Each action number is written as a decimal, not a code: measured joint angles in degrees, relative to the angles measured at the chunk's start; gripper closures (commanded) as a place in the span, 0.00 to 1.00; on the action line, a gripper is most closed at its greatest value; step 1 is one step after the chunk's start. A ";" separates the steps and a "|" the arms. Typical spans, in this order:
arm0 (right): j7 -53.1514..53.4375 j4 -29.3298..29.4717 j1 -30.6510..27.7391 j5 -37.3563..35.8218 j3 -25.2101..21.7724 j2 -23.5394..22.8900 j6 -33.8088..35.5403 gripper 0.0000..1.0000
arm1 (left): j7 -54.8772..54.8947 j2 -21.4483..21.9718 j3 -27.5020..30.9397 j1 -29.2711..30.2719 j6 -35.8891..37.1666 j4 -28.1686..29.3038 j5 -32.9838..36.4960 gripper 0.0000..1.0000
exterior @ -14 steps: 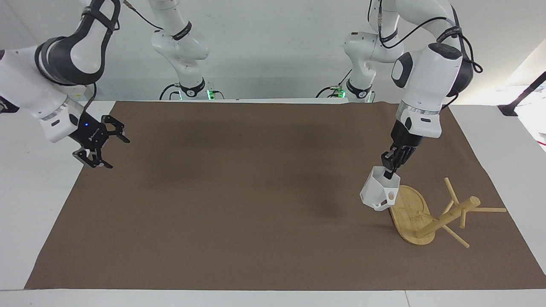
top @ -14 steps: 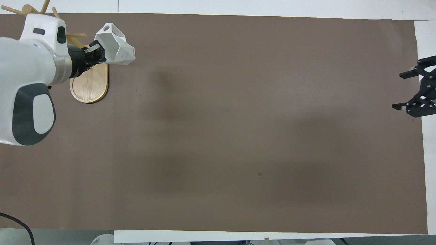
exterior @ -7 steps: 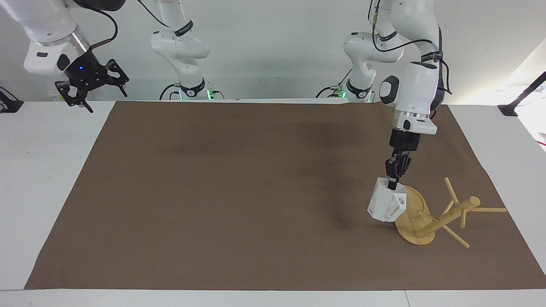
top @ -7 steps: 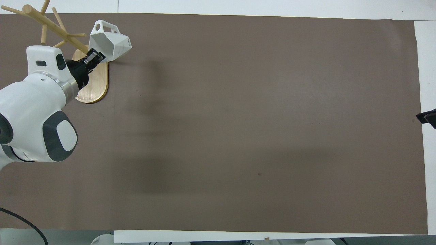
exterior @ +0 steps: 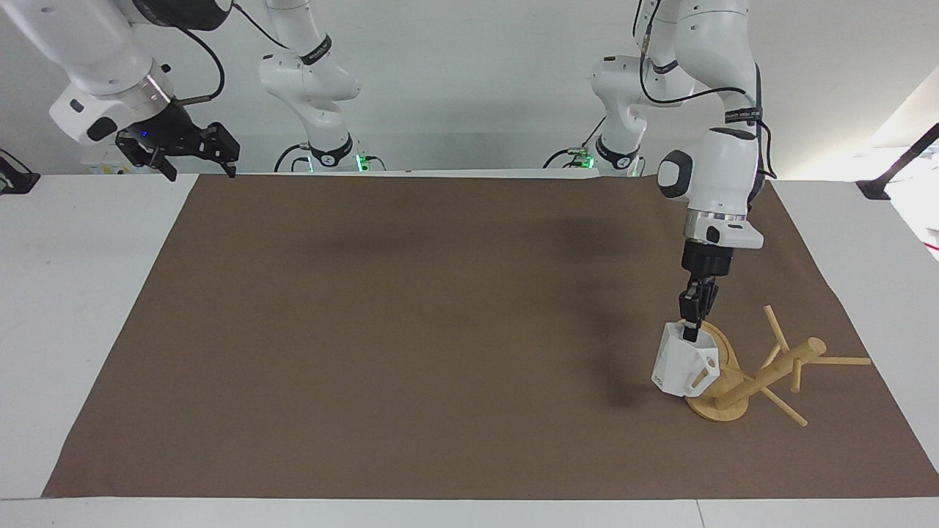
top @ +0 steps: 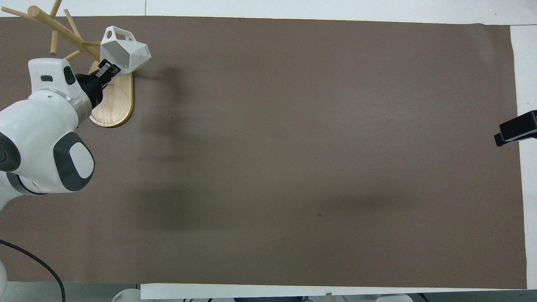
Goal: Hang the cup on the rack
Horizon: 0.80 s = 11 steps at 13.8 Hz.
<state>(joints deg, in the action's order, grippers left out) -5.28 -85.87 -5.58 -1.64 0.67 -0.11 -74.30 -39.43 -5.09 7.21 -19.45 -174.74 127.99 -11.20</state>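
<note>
The white faceted cup (exterior: 682, 367) hangs upright from my left gripper (exterior: 691, 334), which is shut on its rim. The cup is low over the edge of the rack's oval base (exterior: 722, 409), with its handle turned toward the rack's post (exterior: 770, 374). Whether the cup touches the base I cannot tell. The bamboo rack stands at the left arm's end of the table, its thin pegs spreading from the post. In the overhead view the cup (top: 126, 48) lies beside the post (top: 63, 31), with the left gripper (top: 110, 67) over the base (top: 113, 107). My right gripper (exterior: 183, 150) is open and empty, raised over the middle of the right arm's end of the table.
A brown mat (exterior: 440, 330) covers the table, with white table margin (exterior: 73, 293) around it. Only a tip of the right gripper (top: 515, 133) shows at the edge of the overhead view.
My left gripper has lowered the cup, turned it upright and brought it closer to the rack's post. My right arm has lifted and pulled back toward the robots' edge.
</note>
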 measured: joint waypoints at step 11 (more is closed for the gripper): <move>1.33 -0.42 5.01 0.37 -4.95 0.04 -1.70 0.00 | -0.01 0.05 -0.08 4.59 2.18 2.45 -1.53 0.00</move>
<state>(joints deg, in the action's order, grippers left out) -3.95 -86.29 -0.57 -1.27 -4.28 -0.08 -76.01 -39.44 -5.04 7.13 -14.86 -172.56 130.44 -12.73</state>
